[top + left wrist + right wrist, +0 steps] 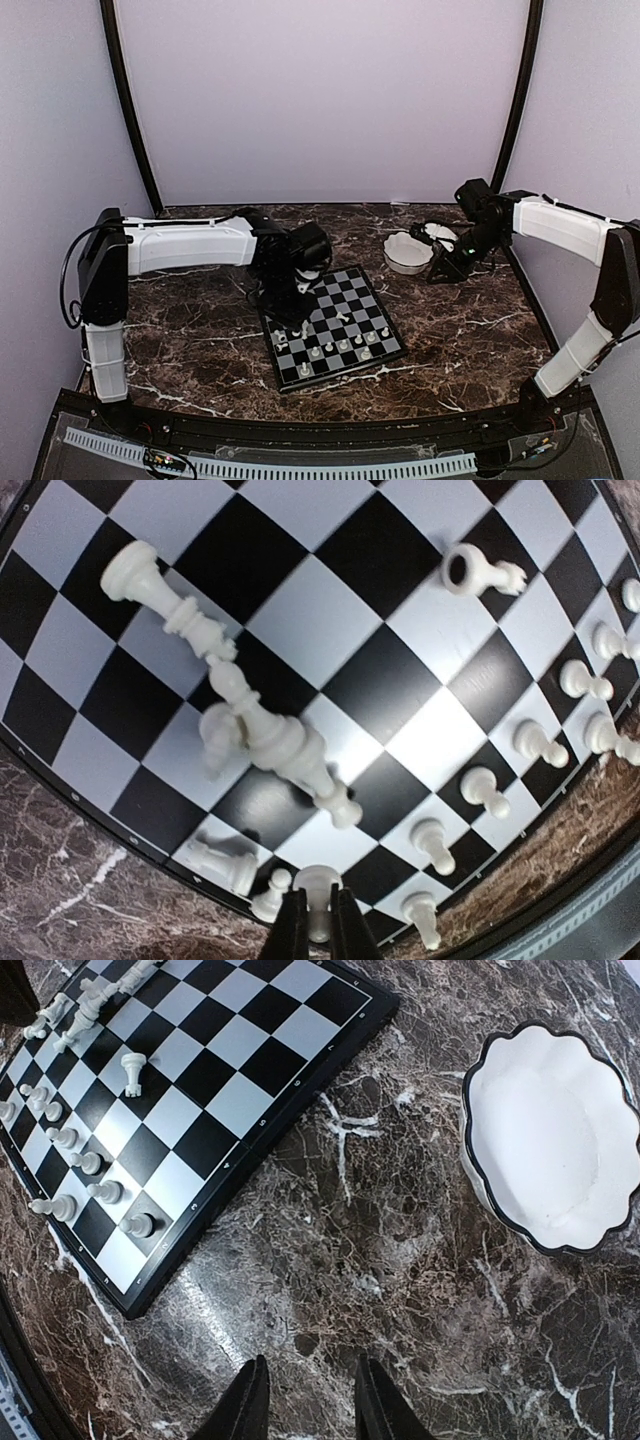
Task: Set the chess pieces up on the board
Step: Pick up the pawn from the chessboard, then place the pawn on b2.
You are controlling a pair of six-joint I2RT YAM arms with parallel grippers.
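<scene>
Marble tabletop (400, 1260) | left jaws pinch chess piece (318, 885), half hidden | right jaws spread, empty

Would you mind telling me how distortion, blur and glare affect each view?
Left wrist: strong fisheye bows the board's squares, and one piece in the pile looks blurred. Right wrist: sharp, but the bowl's inside is blown out white. Top external: soft; the chess pieces are mere specks.

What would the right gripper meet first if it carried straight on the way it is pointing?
Most likely the dark veined marble tabletop, in the gap between the black-and-silver checkered chessboard and the white scalloped bowl; the open right gripper seems aimed at neither, though depth is uncertain.
</scene>
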